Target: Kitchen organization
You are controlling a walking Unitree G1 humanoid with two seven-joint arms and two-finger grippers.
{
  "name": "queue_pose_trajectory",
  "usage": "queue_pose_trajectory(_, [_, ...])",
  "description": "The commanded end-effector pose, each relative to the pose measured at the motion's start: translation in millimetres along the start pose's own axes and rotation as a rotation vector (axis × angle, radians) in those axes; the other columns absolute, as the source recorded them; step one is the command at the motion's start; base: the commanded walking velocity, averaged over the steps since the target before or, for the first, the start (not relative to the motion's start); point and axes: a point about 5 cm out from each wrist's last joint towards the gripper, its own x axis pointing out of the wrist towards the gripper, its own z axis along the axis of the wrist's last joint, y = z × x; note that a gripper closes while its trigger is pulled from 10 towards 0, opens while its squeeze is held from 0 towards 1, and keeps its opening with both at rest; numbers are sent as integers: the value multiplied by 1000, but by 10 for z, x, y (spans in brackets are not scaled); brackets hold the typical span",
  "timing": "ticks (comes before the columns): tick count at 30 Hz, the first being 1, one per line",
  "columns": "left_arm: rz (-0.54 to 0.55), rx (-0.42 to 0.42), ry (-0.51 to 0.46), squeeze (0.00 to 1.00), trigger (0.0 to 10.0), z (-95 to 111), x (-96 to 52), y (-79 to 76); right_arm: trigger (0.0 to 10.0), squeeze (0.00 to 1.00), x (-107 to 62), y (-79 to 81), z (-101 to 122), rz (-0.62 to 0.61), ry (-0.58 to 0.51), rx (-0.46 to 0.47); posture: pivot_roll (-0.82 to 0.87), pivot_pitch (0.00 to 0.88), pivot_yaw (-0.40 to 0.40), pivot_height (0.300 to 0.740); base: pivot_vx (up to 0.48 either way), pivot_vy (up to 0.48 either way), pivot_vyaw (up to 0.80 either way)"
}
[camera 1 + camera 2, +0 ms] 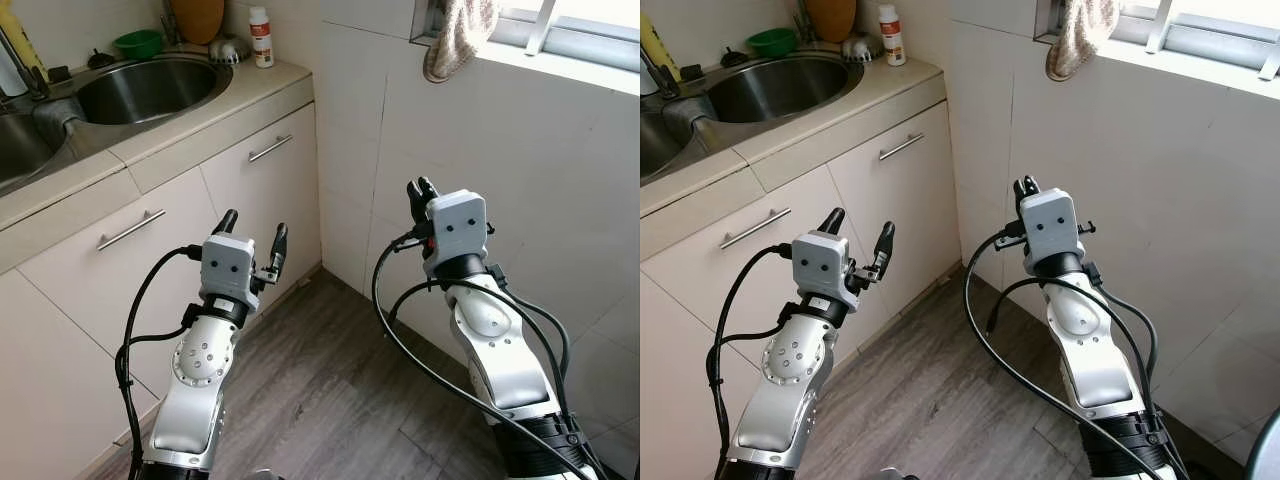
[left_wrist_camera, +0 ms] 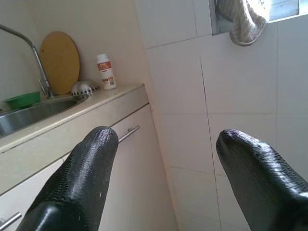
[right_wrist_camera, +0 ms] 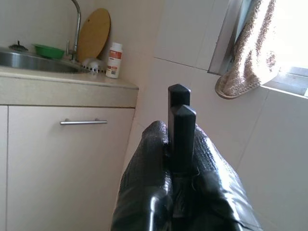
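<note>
Left gripper held up in front of the cream cabinet doors, its two black fingers spread wide apart with nothing between them; right gripper raised near the white tiled wall, fingers closed on a slim black object. Both silver arms stand over the grey wood-look plank floor; black cables loop from each wrist.

Beige countertop runs along the robot's left and ends at the tiled corner; below it, cream cabinet doors with slim metal bar handles. Round stainless-steel sink basin set into the counter, a second basin just beside it at the frame edge; curved metal tap behind.

Round wooden chopping board leaning upright against the back wall; brownish towel hanging over the window ledge; small green bowl at the back rim of the sink; perforated metal strainer dome-up, between board and bottle; white bottle with orange-red label upright near the counter's corner.
</note>
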Motion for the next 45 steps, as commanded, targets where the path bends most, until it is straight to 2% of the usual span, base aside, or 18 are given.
queue_pose_trajectory(1, [-3, 6, -6, 0, 10000, 37, -1, 18, 10000, 0, 5, -35, 7, -12, -9, -21, -126, 0, 46, 740, 0, 0, 0])
queue_pose_trajectory(16, [-14, 1, -1, 0, 10000, 36, 4, 10, 10000, 0, 13, -85, -31, -19, 21, -54, -130, 0, 44, 740, 0, 0, 0])
queue_pose_trajectory(25, [-15, -1, -5, 0, 10000, 41, 12, 8, 10000, 0, 60, -101, 56, -31, -22, -85, -129, 0, 45, 740, 0, 0, 0])
queue_pose_trajectory(27, [-16, -3, -6, 0, 10000, 42, 16, 3, 10000, 0, 77, -128, 113, -46, -51, -104, -129, 0, 45, 740, 0, 0, 0])
queue_pose_trajectory(30, [-17, -4, -10, 0, 10000, 52, 24, -1, 10000, 0, 103, -162, 295, -50, -159, -232, -129, 0, 45, 740, 0, 0, 0])
queue_pose_trajectory(34, [4, 17, -69, 0, 10000, 149, 52, 38, 10000, 0, 122, -161, 449, -48, -238, -281, -133, 0, 44, 740, 0, 0, 0])
queue_pose_trajectory(36, [18, 19, -98, 0, 10000, 208, 78, 64, 10000, 0, 128, -144, 503, -32, -275, -337, -134, 0, 45, 740, 0, 0, 0])
queue_pose_trajectory(39, [38, 20, -136, 0, 10000, 297, 120, 101, 10000, 0, 126, -98, 524, -15, -292, -346, -134, 0, 45, 740, 249, 0, 0])
queue_pose_trajectory(45, [32, 21, -137, 0, 10000, 293, 114, 84, 10000, 0, 113, -52, 509, 0, -297, -387, -134, 0, 45, 740, 271, 0, 800])
